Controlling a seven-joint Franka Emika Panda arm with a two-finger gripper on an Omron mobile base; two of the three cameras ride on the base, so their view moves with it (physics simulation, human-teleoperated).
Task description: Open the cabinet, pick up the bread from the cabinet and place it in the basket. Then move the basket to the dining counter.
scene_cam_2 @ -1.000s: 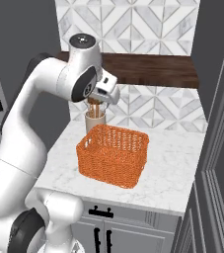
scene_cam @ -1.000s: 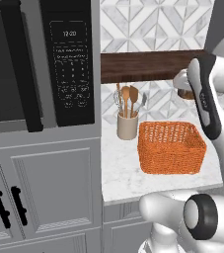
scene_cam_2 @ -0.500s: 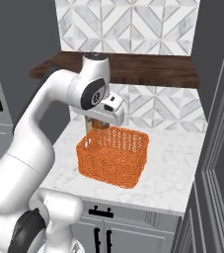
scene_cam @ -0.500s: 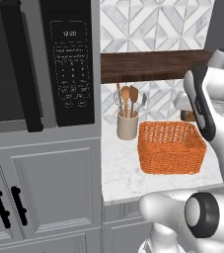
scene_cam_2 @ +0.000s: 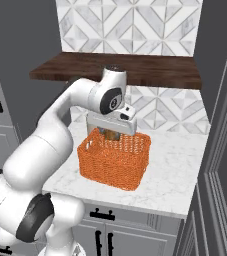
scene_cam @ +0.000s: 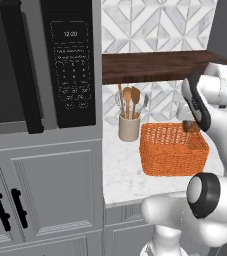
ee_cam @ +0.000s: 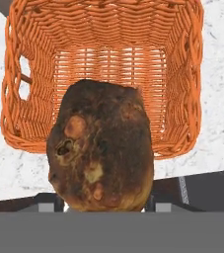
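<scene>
Gripper (scene_cam_2: pixel 111 134) points straight down, clamped on the bread (ee_cam: pixel 101 153), which fills the space between its 2 fingers. Arm arcs forward from the base, wrist bent down over the basket (scene_cam_2: pixel 114 159). Bread hangs above the basket's open interior, near its back rim. Basket sits on the marble worktop (scene_cam_2: pixel 172 177), beside the utensil crock (scene_cam: pixel 129 126).

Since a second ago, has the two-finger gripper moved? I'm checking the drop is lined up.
Yes. The gripper, holding the dark-brown crusty bread, has swung from near the beige utensil crock to over the orange woven wicker basket.
</scene>
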